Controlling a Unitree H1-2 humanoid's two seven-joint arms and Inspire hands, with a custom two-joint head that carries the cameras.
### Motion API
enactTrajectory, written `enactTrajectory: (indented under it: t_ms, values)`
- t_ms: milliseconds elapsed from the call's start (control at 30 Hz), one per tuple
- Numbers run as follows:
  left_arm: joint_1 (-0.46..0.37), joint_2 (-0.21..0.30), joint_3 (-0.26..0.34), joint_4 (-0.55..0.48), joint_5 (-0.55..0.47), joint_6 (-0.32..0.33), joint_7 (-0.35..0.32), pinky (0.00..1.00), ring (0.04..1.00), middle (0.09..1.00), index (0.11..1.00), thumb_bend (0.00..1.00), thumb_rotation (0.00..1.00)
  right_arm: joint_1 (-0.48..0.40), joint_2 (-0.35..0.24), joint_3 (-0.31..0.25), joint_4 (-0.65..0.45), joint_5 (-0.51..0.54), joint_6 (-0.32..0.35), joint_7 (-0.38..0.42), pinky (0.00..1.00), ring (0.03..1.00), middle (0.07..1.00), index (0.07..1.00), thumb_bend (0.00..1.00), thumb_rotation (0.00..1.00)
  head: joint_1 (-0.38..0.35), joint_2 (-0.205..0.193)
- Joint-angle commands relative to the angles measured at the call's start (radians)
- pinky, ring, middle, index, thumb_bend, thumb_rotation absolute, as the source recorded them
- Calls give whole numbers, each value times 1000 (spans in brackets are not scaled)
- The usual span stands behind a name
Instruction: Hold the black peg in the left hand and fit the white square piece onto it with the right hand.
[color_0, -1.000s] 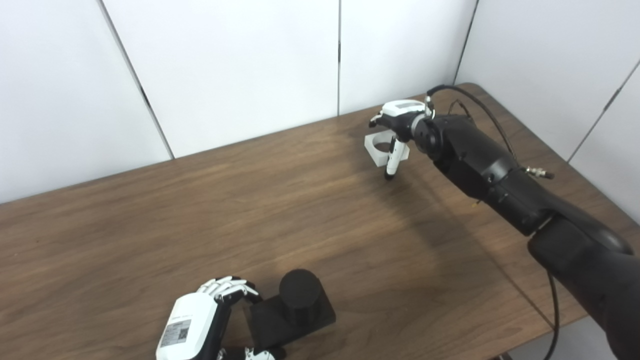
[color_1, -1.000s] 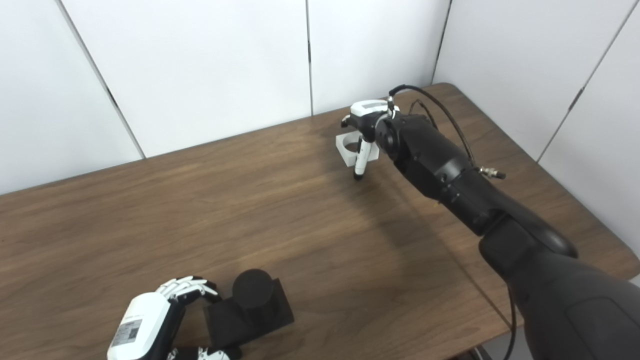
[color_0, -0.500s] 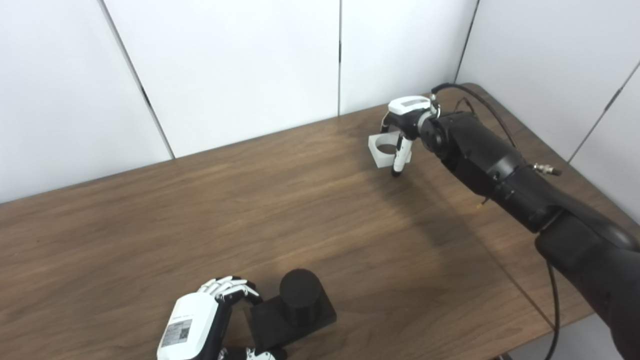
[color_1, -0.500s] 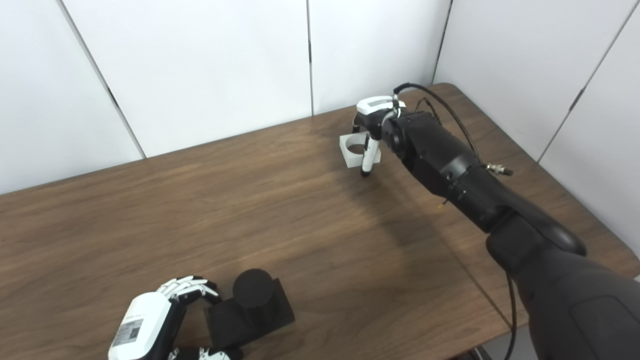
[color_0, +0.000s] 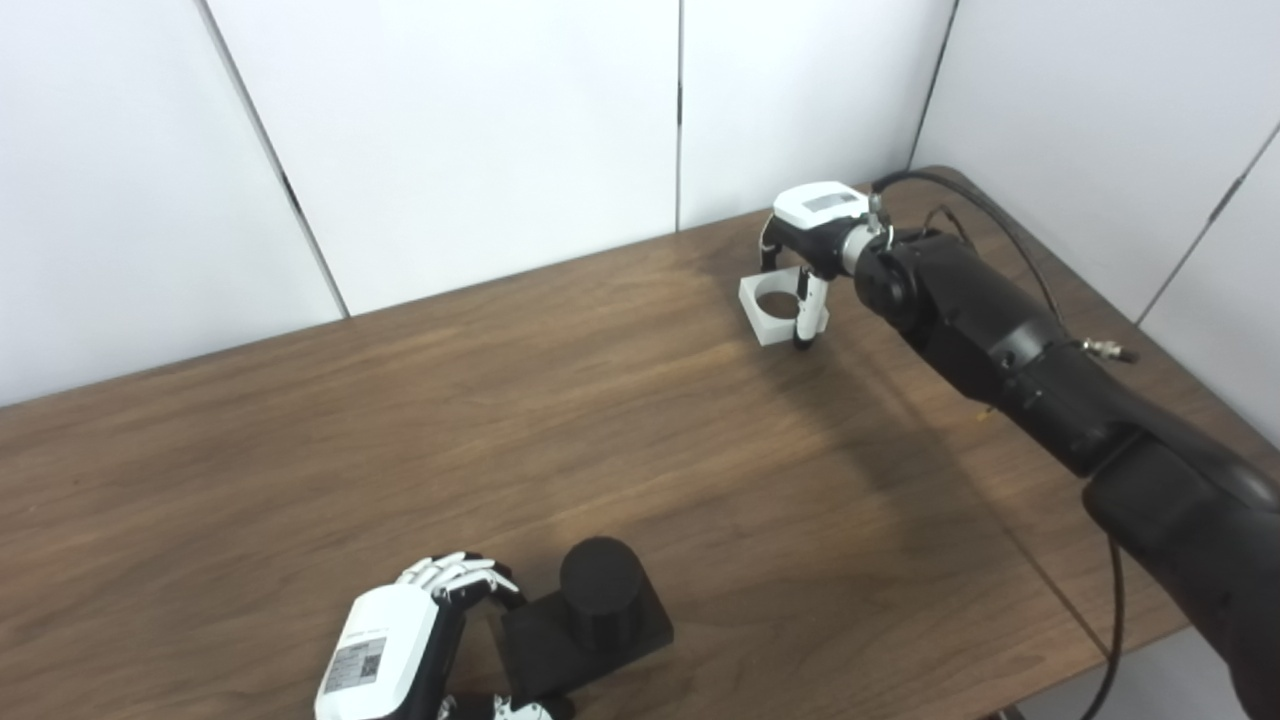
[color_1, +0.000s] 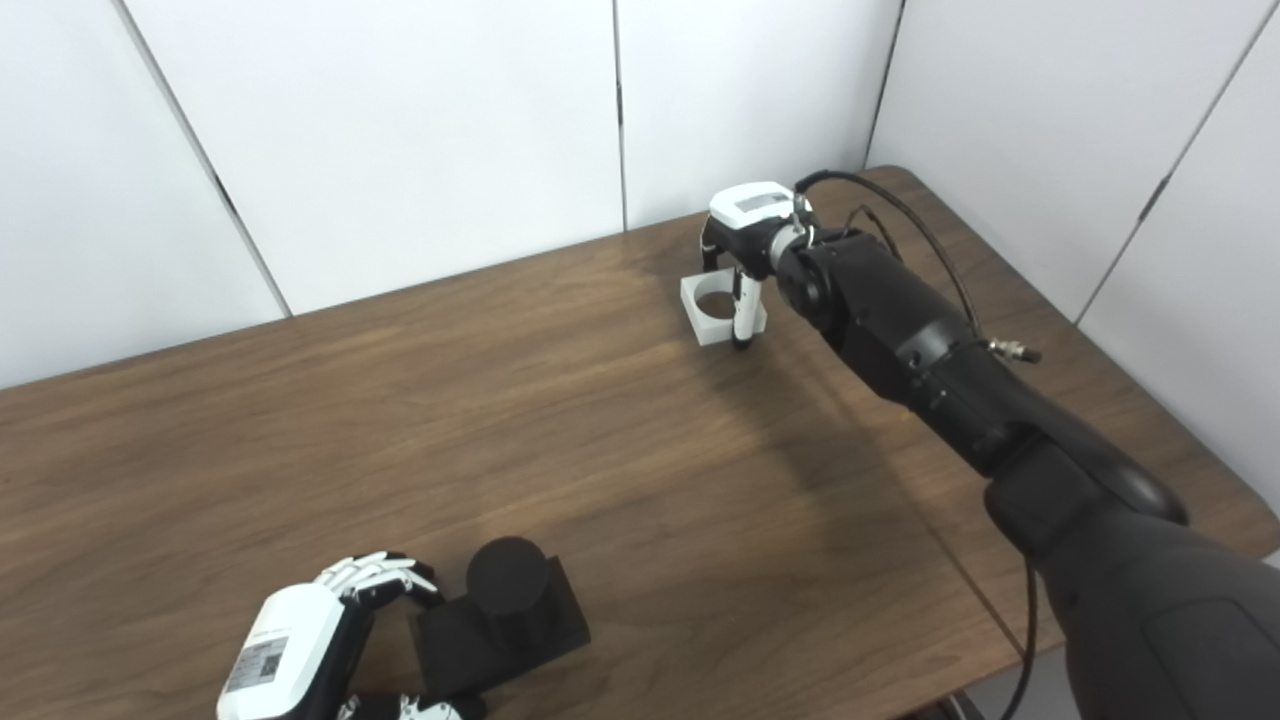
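My left robot hand (color_0: 400, 655) is at the near edge of the desk (color_0: 400, 430), low in the pic. Its fingers (color_0: 455, 575) curl round the flat base of the black peg (color_0: 598, 600), w/ the thumb at the front corner, so it's grasping the peg. The peg stands upright on its square base, round top facing up. Nothing sits on it.

My right robot hand (color_0: 812, 250) is far off, near the back right corner of the desk. It hangs right over the white square piece (color_0: 775, 310). One finger (color_0: 803, 315) points down along the right side of the piece, others reach down behind it. The piece sits flat on the desk, its round hole facing up. I can't tell if the fingers really squeeze it or just touch it, so I can't tell if that hand is grasping.

The peg & the white piece are well apart, w/ bare brown wood between them. A black cable (color_1: 900, 215) loops over my right arm (color_0: 1000, 340). White wall panels (color_0: 480, 130) stand behind the desk.
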Motion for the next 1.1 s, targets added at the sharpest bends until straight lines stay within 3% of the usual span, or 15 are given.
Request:
enactTrajectory:
  t_ms: [0,100,200,400,567,1067]
  values:
    - [18,-5,-20,11,2,6,-47,853,819,753,487,518,44,-36,-26,-24,-6,-6,-17,-46,835,874,782,485,523,132,2,2]
    - [16,-12,-23,15,5,6,-44,853,819,753,487,517,44,-32,-23,-27,-33,-6,-6,-38,849,880,782,485,523,133,36,9]
    - [11,-22,-26,25,8,9,-46,856,818,756,487,517,44,-27,-41,-14,-125,-8,-5,35,885,883,784,484,524,133,60,12]
    - [3,-39,-38,40,25,26,-58,869,827,766,487,517,44,-6,-100,-7,-417,-25,-32,218,943,881,773,484,524,134,83,15]
    - [-1,-42,-49,42,34,40,-63,871,831,771,488,517,44,11,-116,-27,-603,-11,-35,330,972,888,782,484,524,134,98,22]
    - [-11,-64,-67,42,53,66,-77,891,843,779,488,516,44,-16,-73,-83,-1003,52,0,663,960,861,772,485,524,136,176,80]
